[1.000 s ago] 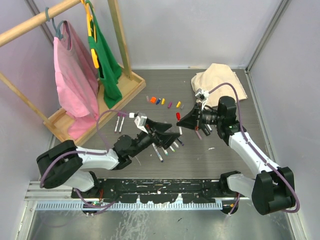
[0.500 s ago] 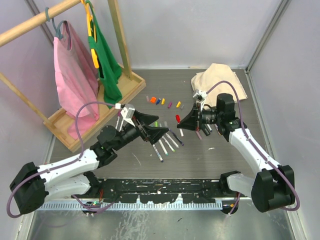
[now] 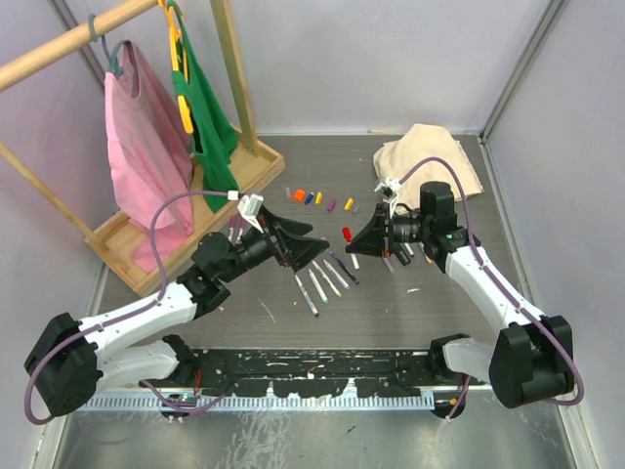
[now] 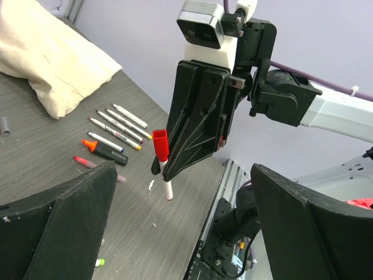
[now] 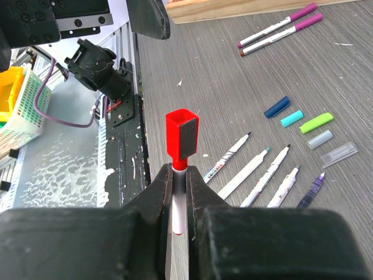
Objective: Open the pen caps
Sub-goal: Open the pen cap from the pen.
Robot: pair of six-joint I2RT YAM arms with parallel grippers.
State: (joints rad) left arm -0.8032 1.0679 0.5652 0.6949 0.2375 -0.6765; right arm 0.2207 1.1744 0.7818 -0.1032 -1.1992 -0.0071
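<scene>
My right gripper (image 3: 357, 240) is shut on a white-barrelled pen (image 5: 179, 205) and holds it above the table. The pen's red cap (image 5: 181, 134) sticks out beyond the fingertips and points upward. My left gripper (image 3: 316, 239) is open wide and empty, a short way left of the red cap (image 3: 346, 233). In the left wrist view the capped pen (image 4: 161, 146) hangs in the right gripper (image 4: 195, 125), beyond my open fingers (image 4: 58, 224). Several loose caps (image 3: 317, 198) lie in a row further back. More caps (image 5: 291, 118) lie by several uncapped pens (image 3: 324, 280).
A beige cloth (image 3: 430, 161) lies at the back right. A wooden rack (image 3: 186, 210) with pink and green garments stands at the back left. Two purple-capped pens (image 5: 280, 26) lie near the rack. A black highlighter (image 4: 106, 150) and more pens lie by the cloth.
My left gripper has lifted off the uncapped pens and moved back away from the red cap, staying open. The right gripper has held the pen almost still.
</scene>
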